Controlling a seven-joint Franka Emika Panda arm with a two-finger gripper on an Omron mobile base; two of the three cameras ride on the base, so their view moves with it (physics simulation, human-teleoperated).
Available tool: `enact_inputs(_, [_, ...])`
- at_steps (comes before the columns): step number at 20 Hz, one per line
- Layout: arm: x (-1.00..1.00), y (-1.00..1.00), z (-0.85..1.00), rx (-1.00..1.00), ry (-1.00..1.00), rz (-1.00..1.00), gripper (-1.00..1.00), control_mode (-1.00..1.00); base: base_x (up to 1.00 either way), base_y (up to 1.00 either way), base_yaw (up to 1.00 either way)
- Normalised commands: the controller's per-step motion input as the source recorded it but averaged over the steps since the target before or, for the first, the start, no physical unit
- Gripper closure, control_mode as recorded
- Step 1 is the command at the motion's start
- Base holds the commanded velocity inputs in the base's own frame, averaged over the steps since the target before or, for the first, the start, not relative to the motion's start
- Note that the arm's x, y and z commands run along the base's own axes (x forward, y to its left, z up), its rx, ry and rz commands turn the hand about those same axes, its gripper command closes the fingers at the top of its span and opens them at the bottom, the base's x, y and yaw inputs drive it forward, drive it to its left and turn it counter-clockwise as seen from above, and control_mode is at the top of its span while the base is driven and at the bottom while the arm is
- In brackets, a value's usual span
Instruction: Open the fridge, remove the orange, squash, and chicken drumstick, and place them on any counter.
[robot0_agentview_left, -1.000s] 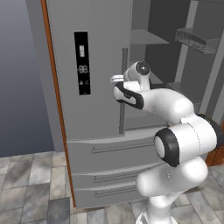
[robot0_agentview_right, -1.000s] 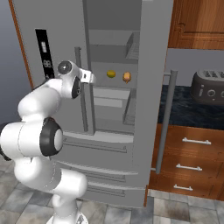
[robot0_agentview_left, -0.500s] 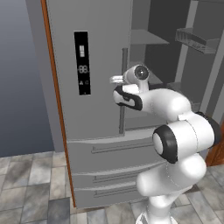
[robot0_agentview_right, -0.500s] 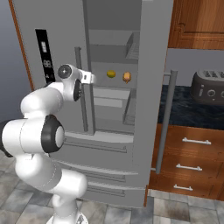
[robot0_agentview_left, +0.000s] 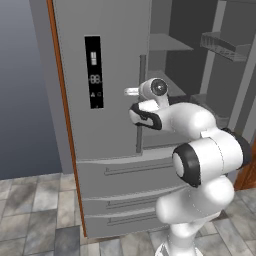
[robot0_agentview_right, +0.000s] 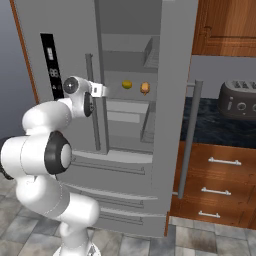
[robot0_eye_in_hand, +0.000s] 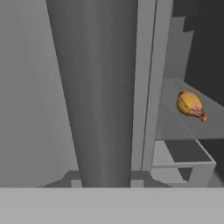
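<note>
Our fingers (robot0_agentview_left: 131, 91) sit at the fridge (robot0_agentview_left: 107, 125) left door handle (robot0_agentview_left: 140, 105); we cannot tell their spread. The chicken drumstick (robot0_eye_in_hand: 191, 105) lies on a shelf (robot0_eye_in_hand: 192, 120) inside the fridge.

Fridge (robot0_agentview_right: 55, 30) left of the counter (robot0_agentview_right: 215, 127), its right door swung open, chicken drumstick (robot0_agentview_right: 145, 88) on a shelf inside, a small round fruit (robot0_agentview_right: 127, 84) just left of it, toaster (robot0_agentview_right: 239, 100) on the counter
</note>
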Motion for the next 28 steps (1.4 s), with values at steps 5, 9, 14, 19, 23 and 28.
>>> enact_inputs(5, [-0.37, 0.18, 0.0, -0.01, 0.0, -0.07, 1.0, -1.0, 0.0, 0.0, 0.0])
enact_inputs(9, [-0.99, 0.15, 0.0, 0.0, 0.0, -0.33, 1.0, -1.0, 0.0, 0.0, 0.0])
enact_inputs(14, [-1.0, 0.04, 0.0, 0.0, 0.0, -0.33, 1.0, -1.0, 0.0, 0.0, 0.0])
enact_inputs(19, [-1.0, 0.32, 0.01, 0.0, -0.03, -0.34, 1.0, -1.0, 0.0, 0.0, 0.0])
enact_inputs(23, [-1.0, 0.34, 0.23, 0.0, 0.0, -0.34, 1.0, -1.0, 0.0, 0.0, 0.0])
enact_inputs(28, [-1.0, 0.42, 0.4, 0.03, 0.0, -0.32, 1.0, -1.0, 0.0, 0.0, 0.0])
